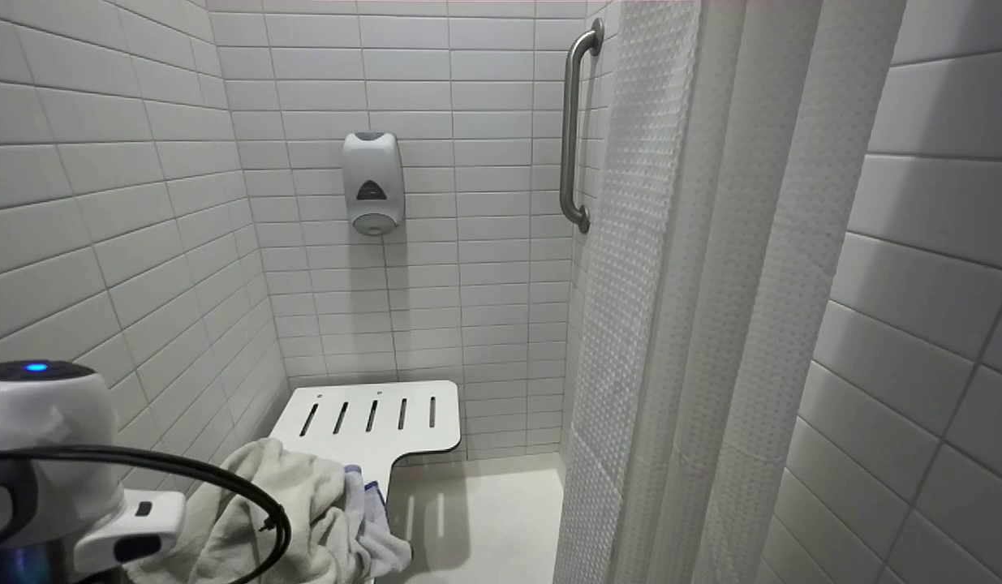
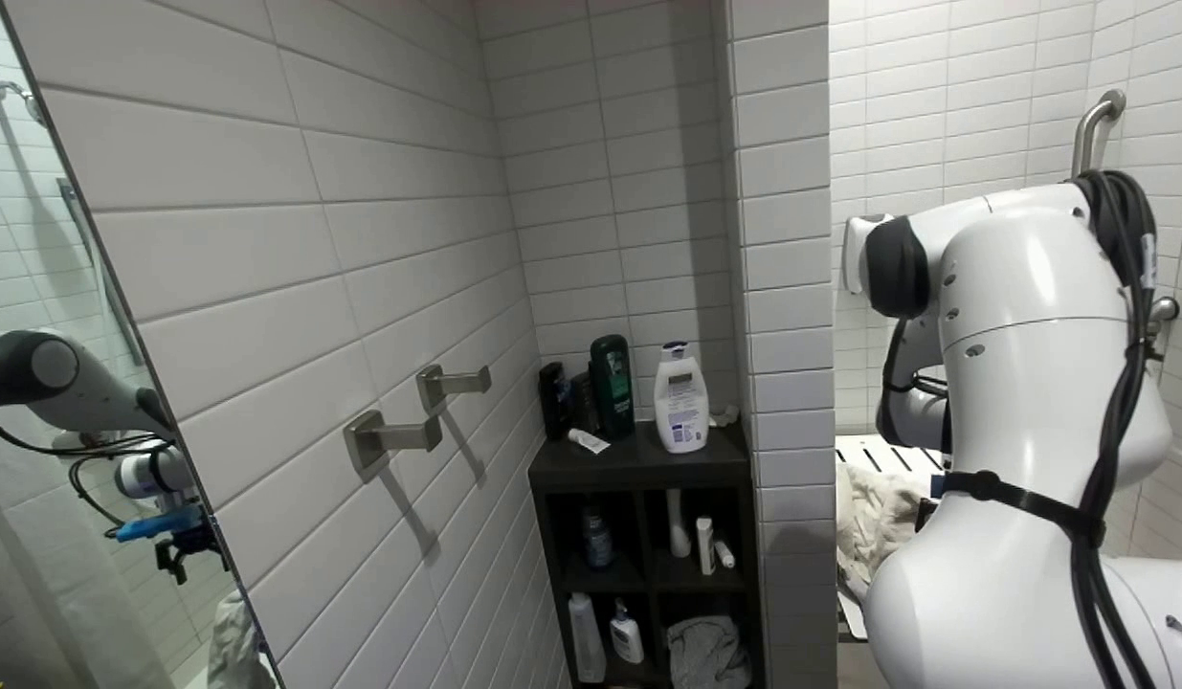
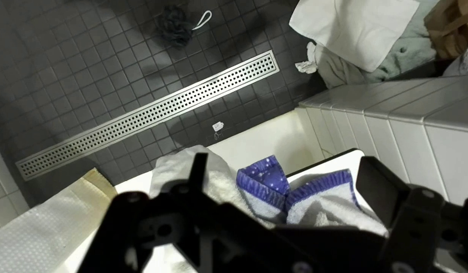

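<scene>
Left to right, my wrist view shows me the shower curtain (image 3: 48,227), then a cream towel (image 3: 224,185) heaped on the shower seat. I have the end effector (image 3: 285,167) spread wide; in its gap shows a purple-trimmed towel (image 3: 324,201), whether touching I can't tell. A tiled wall (image 3: 450,159) stands at right.

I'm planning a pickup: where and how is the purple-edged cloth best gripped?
I'd come from above and pinch the folded, speckled corner of the purple-edged cloth. In the wrist view, it shows within the spread of the open gripper and appears to jut past the edge of the white seat; its doubled fabric should bunch easily.
</scene>
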Action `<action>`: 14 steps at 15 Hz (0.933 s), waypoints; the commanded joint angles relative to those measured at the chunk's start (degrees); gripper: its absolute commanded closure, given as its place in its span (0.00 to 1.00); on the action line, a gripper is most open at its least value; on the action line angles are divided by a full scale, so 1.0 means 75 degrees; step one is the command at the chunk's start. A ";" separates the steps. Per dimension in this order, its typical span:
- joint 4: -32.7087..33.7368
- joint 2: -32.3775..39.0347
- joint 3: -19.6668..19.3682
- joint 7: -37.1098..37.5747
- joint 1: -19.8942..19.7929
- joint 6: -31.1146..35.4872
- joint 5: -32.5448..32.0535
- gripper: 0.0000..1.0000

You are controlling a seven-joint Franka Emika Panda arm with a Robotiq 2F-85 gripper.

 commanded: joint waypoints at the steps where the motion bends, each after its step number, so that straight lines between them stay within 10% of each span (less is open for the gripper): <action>1: 0.0037 0.0110 0.0046 -0.0114 0.0007 -0.0025 0.0010 0.00; 14: 0.0733 0.1167 0.0159 -0.0272 0.0314 0.0676 -0.0435 0.00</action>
